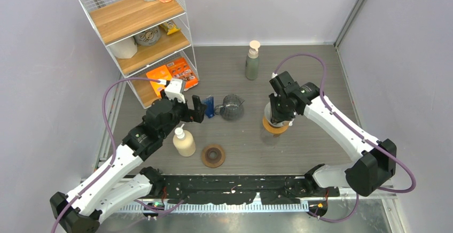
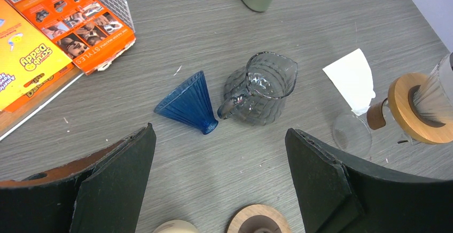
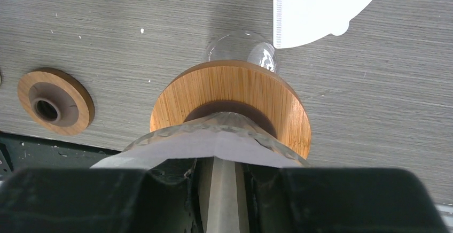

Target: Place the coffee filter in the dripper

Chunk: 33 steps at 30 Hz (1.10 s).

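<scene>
My right gripper (image 1: 278,116) (image 3: 221,163) is slightly open inside a white paper coffee filter (image 3: 203,142). The filter sits in the mouth of a clear glass dripper with a bamboo collar (image 3: 240,86) (image 1: 275,127) (image 2: 414,107). The filter's edge lies along the dripper's rim. A second flat white filter (image 3: 320,8) (image 2: 350,78) lies on the table just beyond the dripper. My left gripper (image 1: 198,108) (image 2: 219,131) is open and empty above the table. It is near a blue ribbed glass cone (image 2: 187,103) (image 1: 209,106) lying on its side.
A grey glass pitcher (image 2: 262,88) (image 1: 232,107) stands beside the blue cone. A round wooden lid (image 1: 213,155) (image 3: 55,102) and a cream pump bottle (image 1: 184,141) sit near the front. A green bottle (image 1: 252,62) stands at the back. A wire shelf (image 1: 139,35) is at the back left.
</scene>
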Motion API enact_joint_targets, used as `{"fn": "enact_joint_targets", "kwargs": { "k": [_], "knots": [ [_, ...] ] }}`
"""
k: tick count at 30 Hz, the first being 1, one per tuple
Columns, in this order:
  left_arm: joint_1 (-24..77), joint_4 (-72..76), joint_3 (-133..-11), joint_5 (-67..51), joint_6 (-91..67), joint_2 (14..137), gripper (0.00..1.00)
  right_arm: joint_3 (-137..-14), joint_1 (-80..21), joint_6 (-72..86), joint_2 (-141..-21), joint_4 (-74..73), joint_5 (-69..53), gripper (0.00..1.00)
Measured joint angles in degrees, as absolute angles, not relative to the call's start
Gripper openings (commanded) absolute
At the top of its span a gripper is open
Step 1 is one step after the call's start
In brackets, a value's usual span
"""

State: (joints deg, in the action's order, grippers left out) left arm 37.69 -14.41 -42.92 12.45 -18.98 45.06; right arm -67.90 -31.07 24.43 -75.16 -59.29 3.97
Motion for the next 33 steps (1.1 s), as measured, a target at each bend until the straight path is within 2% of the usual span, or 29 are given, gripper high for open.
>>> {"fn": "enact_joint_targets", "kwargs": {
  "k": [13, 25, 30, 33],
  "knots": [
    [37.7, -14.4, -42.9, 12.5, -19.0, 45.1, 0.99, -66.6, -31.1, 24.9, -74.1, -57.8, 3.9, 0.32],
    [37.7, -14.4, -42.9, 12.5, -18.8, 45.1, 0.99, -67.7, -31.1, 24.8, -73.7, -58.2, 4.4, 0.47],
    [37.7, -14.4, -42.9, 12.5, -18.8, 45.1, 1.00, -68.5, -31.1, 24.9, -73.7, -58.5, 4.8, 0.48],
    [37.7, -14.4, -42.9, 12.5, -18.8, 45.1, 0.99, -68.7, -31.1, 25.0, -73.8, -58.7, 5.0, 0.45]
  ]
}}
